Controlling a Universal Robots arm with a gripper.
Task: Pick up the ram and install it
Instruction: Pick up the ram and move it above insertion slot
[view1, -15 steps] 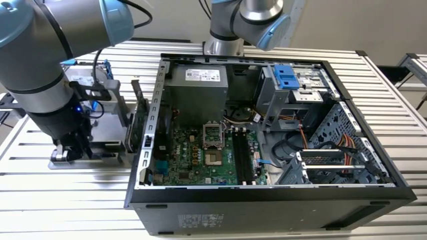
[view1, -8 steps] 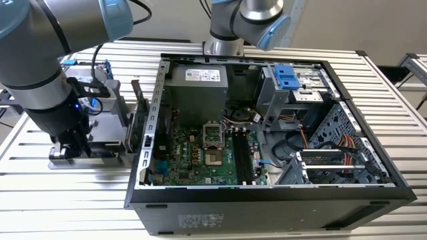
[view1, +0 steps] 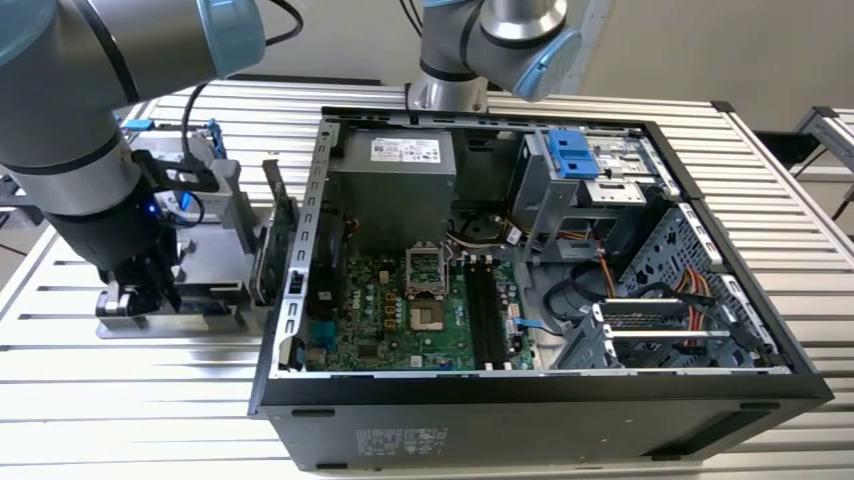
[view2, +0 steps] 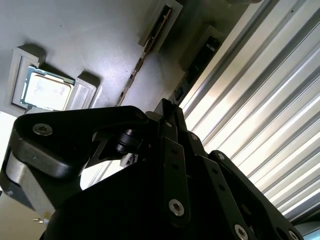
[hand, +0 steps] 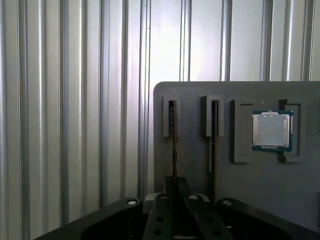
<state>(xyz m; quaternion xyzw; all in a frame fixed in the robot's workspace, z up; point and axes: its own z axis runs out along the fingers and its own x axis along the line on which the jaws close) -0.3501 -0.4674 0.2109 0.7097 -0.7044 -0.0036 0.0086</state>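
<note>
In the first wrist view the ram (hand: 172, 140) is a thin stick seen edge-on, standing in a slot of the grey holder (hand: 250, 190). My gripper (hand: 176, 186) sits right over its near end, fingers drawn together on it. A second stick (hand: 211, 140) stands in the neighbouring slot. In the second wrist view the ram (view2: 142, 57) runs as a slim line to the gripper (view2: 167, 112). In the exterior view the gripper (view1: 138, 297) is low at the holder (view1: 200, 300), on the exterior view's left of the open computer case (view1: 534, 400).
A square processor chip (hand: 271, 130) lies in a pocket of the holder, beside the slots. Inside the case, the motherboard's long black memory slots (view1: 483, 315) run next to the processor socket (view1: 424, 268). A second arm's base (view1: 447, 95) stands behind the case on the ribbed metal table (view1: 134, 420).
</note>
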